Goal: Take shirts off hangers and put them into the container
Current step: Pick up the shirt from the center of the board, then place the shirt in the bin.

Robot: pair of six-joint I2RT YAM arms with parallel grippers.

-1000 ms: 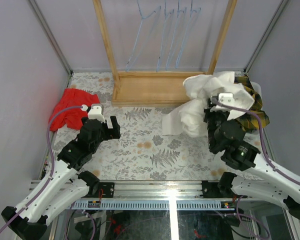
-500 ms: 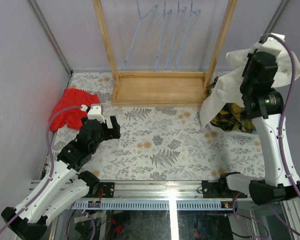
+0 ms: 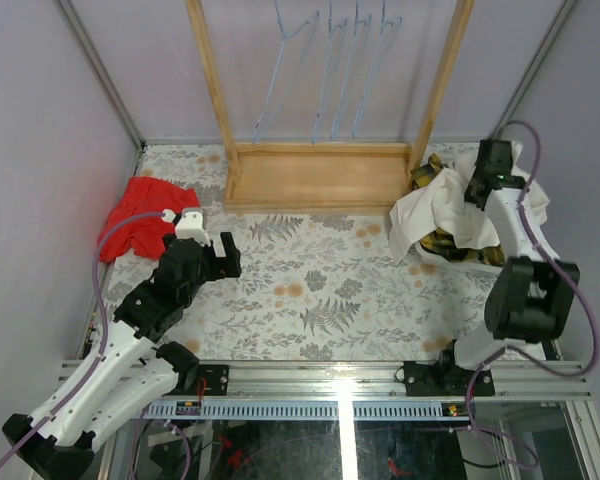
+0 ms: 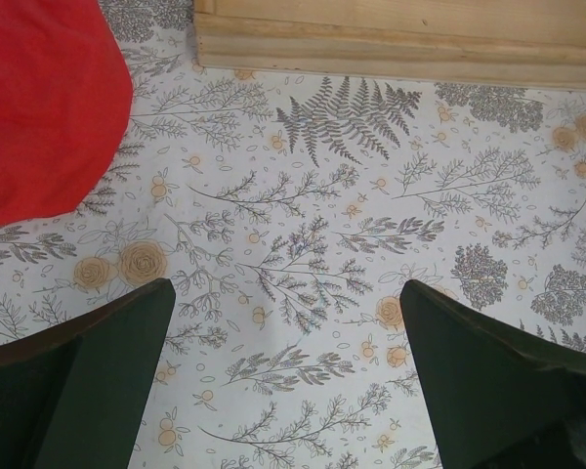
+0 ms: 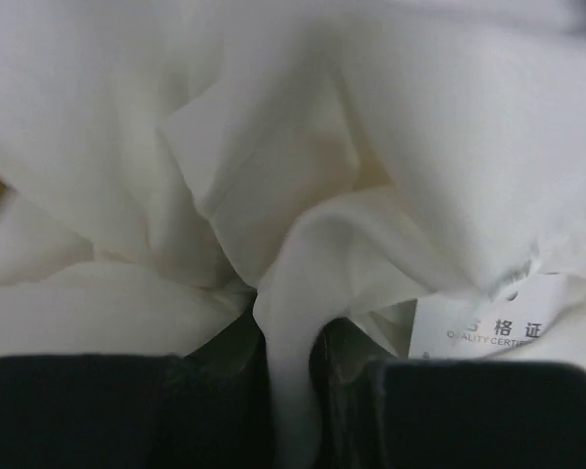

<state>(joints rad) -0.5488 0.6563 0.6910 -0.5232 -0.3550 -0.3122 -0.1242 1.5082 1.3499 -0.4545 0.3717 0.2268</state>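
Left tool (image 4: 287,305): released, jaws spread wide over the bare floral counter (image 4: 303,234), nothing between them. The red cloth (image 3: 140,215) lies just to its left.
Hangers (image 3: 330,70): blue wire, hooked on the wooden rack (image 3: 320,175) at the far centre. All look bare to me.
Shirts: heaped at the right. I can make out a white shirt (image 3: 425,205) on top and a plaid shirt (image 3: 465,243) under it. I cannot pick out any others in the heap.
Container (image 3: 458,263): on the right of the counter, mostly buried. I see only a strip of its near rim.
Right tool (image 5: 291,376): clenched on a narrow fold of the white shirt, above the far side of the container.
Relation that matters: from my right tool the white shirt runs leftward and nearward. Its loose end spills over the container's left rim and touches the counter.
Nearer arm: the right one, already on the cloth. The left is well apart, across the counter.
My judgement: the drop comes next. The trailing end lies left of the tool, so I would gather it rightward before letting go.
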